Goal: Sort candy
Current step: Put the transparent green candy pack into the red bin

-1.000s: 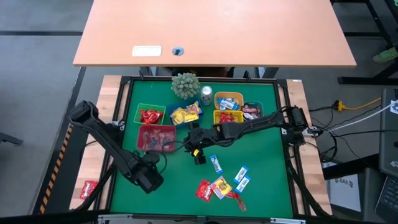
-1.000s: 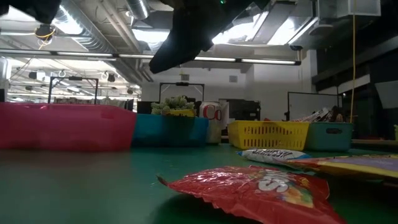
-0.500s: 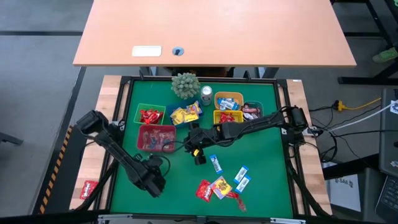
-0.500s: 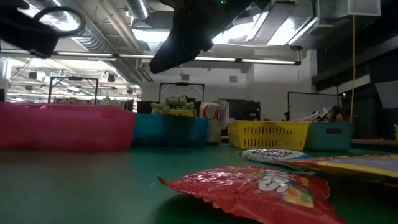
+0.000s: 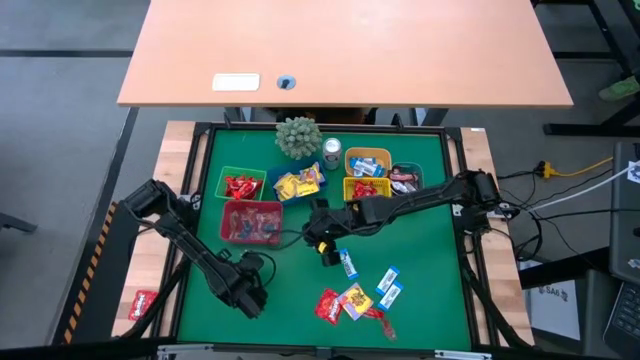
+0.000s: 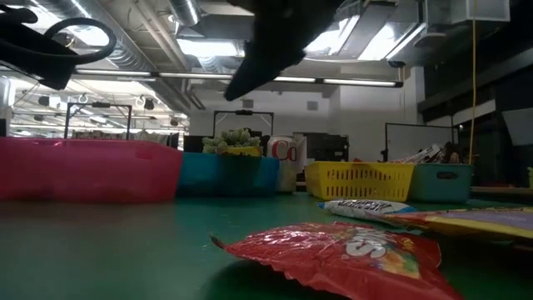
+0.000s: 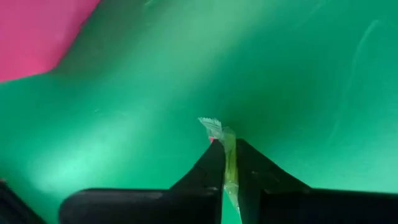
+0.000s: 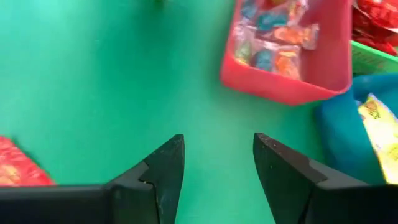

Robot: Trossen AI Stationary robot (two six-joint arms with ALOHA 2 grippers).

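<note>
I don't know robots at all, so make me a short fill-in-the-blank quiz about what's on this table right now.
1. The left claw is shut on a thin candy wrapper above the ____ mat.
2. The right claw has its fingers ____, with nothing between them.
3. The red candies at the far left sit in a ____ bin.
4. The silver can stands beside a small spiky ____.

Missing words: green; open; green; plant
</note>
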